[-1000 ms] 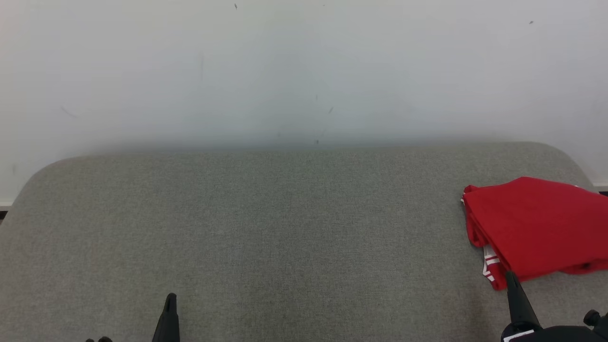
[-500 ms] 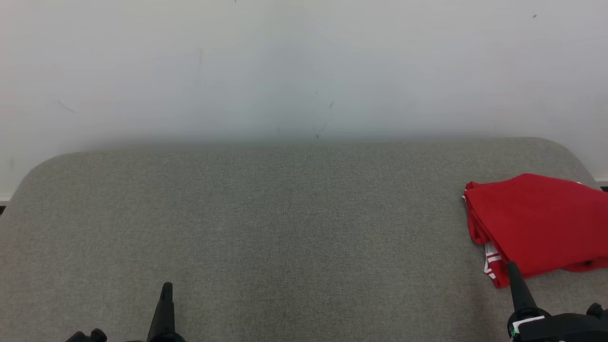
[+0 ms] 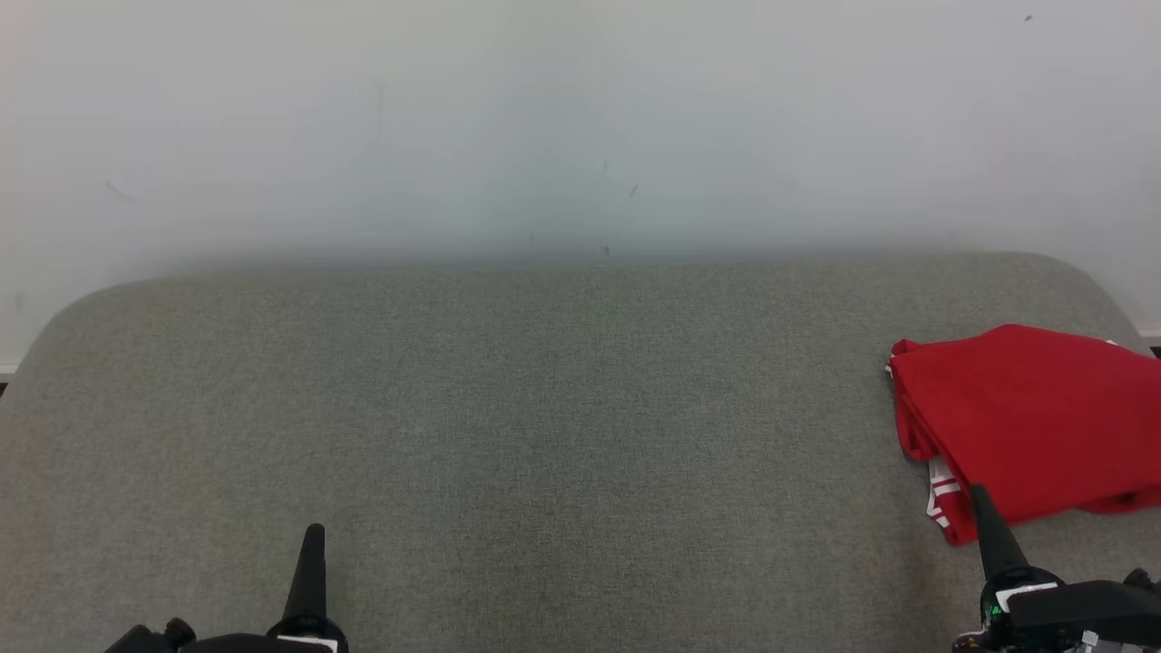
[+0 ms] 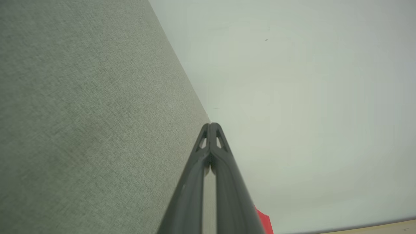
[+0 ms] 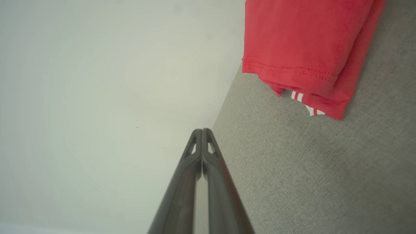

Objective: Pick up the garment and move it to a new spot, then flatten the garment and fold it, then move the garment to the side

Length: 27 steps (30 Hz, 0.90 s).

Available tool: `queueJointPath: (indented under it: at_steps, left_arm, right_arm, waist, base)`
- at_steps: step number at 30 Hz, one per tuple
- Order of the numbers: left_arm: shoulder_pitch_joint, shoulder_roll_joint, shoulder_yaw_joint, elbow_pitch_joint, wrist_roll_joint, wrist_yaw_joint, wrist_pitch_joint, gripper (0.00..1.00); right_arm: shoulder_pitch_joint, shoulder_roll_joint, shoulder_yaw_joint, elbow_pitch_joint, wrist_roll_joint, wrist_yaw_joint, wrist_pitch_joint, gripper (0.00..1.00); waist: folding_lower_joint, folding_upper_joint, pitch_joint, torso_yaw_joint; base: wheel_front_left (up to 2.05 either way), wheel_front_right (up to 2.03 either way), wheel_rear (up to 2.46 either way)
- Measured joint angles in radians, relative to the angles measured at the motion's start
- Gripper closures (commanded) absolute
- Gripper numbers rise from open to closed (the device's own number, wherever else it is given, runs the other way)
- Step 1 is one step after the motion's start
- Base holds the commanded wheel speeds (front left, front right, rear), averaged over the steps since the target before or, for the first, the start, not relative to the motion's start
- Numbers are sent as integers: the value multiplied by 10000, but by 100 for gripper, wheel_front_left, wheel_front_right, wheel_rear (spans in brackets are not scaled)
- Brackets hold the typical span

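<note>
The garment [image 3: 1034,422] is red with a white-striped trim and lies folded at the far right of the grey padded surface [image 3: 544,435]; the right wrist view shows its hem and trim [image 5: 302,48]. My right gripper [image 3: 980,494] is shut and empty, its tip just in front of the garment's near corner, apart from it in the right wrist view [image 5: 202,130]. My left gripper [image 3: 314,533] is shut and empty near the front left of the surface, seen also in the left wrist view [image 4: 211,125]. A sliver of the garment [image 4: 264,222] peeks past its fingers.
A pale wall [image 3: 580,127] rises directly behind the padded surface. The surface has rounded back corners and its right edge runs under the garment.
The head camera has tilted, so the surface and garment sit slightly higher in view. More of both grippers' bases shows at the bottom. The garment itself lies as before.
</note>
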Motion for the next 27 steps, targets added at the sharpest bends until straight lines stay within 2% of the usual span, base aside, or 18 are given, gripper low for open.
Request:
queueJointPath:
  at_steps: [27]
  left_arm:
    - [-574,-29,255,270,-2173,-150,431,100]
  right_arm:
    - [-702,155,-506,422,1979,0,723,100]
  waist:
    - [0,-1,278,3]
  base:
    - [0,0,0]
